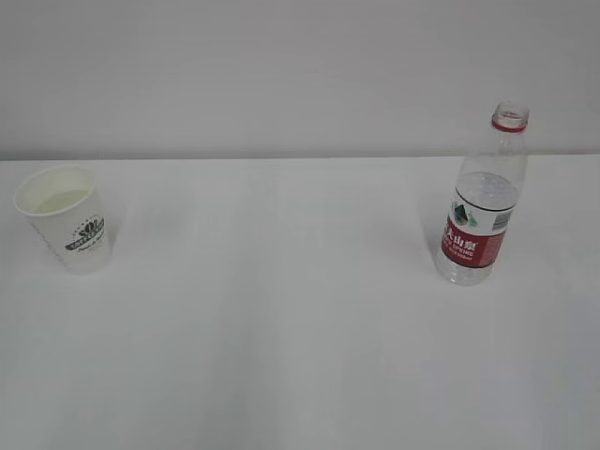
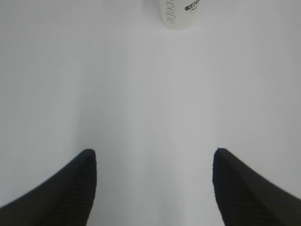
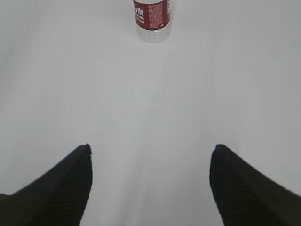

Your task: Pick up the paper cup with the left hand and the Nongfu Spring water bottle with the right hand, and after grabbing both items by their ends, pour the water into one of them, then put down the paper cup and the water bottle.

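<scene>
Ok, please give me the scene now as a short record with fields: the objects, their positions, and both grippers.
surface: white table
paper cup: upright, far left, liquid inside, not held
water bottle: upright, right side, no cap, water inside, not held
left gripper: open, empty, cup base ahead of its fingers
right gripper: open, empty, bottle base ahead of it
arms in exterior view: not visible
</scene>
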Available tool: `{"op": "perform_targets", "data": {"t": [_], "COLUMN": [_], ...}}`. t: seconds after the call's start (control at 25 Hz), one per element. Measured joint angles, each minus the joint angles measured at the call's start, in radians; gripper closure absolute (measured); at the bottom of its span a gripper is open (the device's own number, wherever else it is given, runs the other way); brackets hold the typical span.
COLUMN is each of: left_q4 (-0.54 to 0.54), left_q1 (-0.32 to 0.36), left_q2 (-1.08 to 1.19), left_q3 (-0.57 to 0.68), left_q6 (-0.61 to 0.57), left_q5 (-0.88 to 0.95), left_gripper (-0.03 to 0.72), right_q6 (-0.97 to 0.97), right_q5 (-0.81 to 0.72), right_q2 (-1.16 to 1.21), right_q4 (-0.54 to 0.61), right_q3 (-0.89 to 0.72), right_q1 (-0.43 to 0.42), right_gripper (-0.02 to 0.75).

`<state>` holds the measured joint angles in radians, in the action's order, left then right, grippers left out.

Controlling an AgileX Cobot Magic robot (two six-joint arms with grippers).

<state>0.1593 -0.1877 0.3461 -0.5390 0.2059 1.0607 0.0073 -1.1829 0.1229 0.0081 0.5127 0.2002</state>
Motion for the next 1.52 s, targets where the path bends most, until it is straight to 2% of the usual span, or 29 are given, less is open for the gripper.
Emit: {"op": "perform_targets", "data": {"t": [0.32,0.72,1.2,1.52], "left_q4": [0.000,0.000,-0.005,-0.016], "left_q1": [0.000,0.000,0.000,0.000], "left_q2": [0.000,-0.009,-0.292,-0.341], "left_q3": [0.000,0.000,0.000,0.012], "left_q6": [0.000,-0.002,-0.002,-0.002], "left_q5": [0.004,0.004,0.021,0.035], "left_gripper": [0.177,0.202,0.221,0.223], "right_q6": [0.000,0.000,0.000,0.000], "right_q5": [0.023,0.035,0.037,0.037], "right_q2": [0.000,-0.001,-0.137,-0.139], "right_q4": [0.000,0.000,0.000,0.002], "right_q3": [-0.014,-0.018,-0.018,-0.018], "right_q1": [0.000,0.000,0.000,0.000], "right_gripper": [0.150,0.150,0.150,0.150]}}
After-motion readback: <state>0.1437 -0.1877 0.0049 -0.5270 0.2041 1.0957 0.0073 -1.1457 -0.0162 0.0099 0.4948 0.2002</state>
